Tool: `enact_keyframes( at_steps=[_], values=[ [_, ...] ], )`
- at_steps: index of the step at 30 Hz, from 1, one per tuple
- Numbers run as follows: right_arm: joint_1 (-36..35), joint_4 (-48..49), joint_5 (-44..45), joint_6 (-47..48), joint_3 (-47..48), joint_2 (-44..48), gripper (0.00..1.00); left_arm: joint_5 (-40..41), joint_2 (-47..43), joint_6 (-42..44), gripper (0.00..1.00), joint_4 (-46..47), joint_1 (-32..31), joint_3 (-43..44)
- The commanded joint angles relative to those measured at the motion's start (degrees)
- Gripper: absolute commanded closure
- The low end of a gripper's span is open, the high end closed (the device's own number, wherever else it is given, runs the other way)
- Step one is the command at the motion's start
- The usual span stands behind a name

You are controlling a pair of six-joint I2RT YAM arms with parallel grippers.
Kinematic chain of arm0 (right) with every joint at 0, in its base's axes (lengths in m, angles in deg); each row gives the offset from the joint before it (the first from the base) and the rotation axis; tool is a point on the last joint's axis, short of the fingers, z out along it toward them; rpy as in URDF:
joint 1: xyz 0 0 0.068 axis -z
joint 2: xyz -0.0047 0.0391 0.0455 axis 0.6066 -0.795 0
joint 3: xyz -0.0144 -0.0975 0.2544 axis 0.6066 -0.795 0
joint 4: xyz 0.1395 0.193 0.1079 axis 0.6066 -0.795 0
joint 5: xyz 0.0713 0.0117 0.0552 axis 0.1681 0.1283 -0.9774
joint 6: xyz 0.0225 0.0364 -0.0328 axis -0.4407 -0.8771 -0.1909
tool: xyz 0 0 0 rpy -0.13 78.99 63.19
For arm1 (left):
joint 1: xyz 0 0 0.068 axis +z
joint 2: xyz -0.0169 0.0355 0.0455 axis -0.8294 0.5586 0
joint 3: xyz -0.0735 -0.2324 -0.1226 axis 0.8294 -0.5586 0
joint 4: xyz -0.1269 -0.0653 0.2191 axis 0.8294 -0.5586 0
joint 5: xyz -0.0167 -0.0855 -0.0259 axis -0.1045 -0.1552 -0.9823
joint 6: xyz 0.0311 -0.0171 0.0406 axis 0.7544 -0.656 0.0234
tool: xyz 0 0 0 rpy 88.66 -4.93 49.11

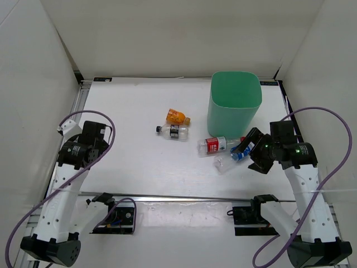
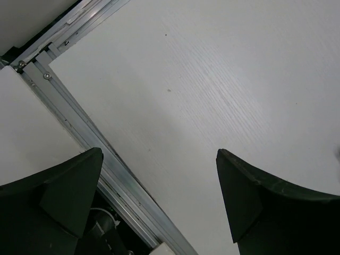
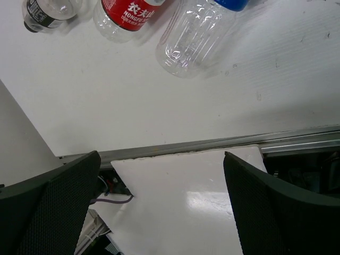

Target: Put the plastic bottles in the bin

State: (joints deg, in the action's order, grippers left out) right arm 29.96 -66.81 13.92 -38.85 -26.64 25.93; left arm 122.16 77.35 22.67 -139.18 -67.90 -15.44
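Note:
The mint-green bin stands upright at the back right. Four bottles lie on the table left of and in front of it: the stubby orange one, the dark-label one, the red-label one and the clear blue-capped one. My right gripper is open and empty, just right of the blue cap. Its wrist view shows the blue-capped bottle, the red-label bottle and the dark-label bottle beyond the open gripper. My left gripper is open and empty at the far left, far from the bottles.
White walls enclose the table on the left, back and right. An aluminium rail runs along the near edge, also seen in the right wrist view and the left wrist view. Purple cables loop off both arms.

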Motion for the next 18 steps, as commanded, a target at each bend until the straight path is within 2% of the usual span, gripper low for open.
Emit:
enact_keyframes(
  at_steps=[1,6,9,12,15,18],
  values=[
    [0.78,2.71,0.39,2.13,-0.36,0.39,0.0,-0.92,1.46,3.19,0.01,0.77,-0.27,0.7],
    [0.78,9.54,2.66,1.35,-3.42,2.23,0.0,-6.62,0.05,14.67,0.01,8.75,-0.27,-1.06],
    [1.58,13.16,4.43,-1.91,-8.69,4.08,0.0,-7.87,0.05,16.54,0.01,10.35,-0.27,-1.06],
    [2.98,14.05,4.96,-3.49,-11.86,1.46,0.0,-10.85,0.58,18.91,0.01,12.9,-1.15,-1.06],
    [3.5,14.76,5.48,-4.11,-12.48,-5.29,0.0,-13.66,1.72,18.92,0.01,13.43,-1.68,-3.77],
    [3.51,15.98,6.19,-3.59,-13.09,-7.95,0.0,-15.42,2.25,18.39,0.01,14.92,-1.68,-5.89]
  ],
)
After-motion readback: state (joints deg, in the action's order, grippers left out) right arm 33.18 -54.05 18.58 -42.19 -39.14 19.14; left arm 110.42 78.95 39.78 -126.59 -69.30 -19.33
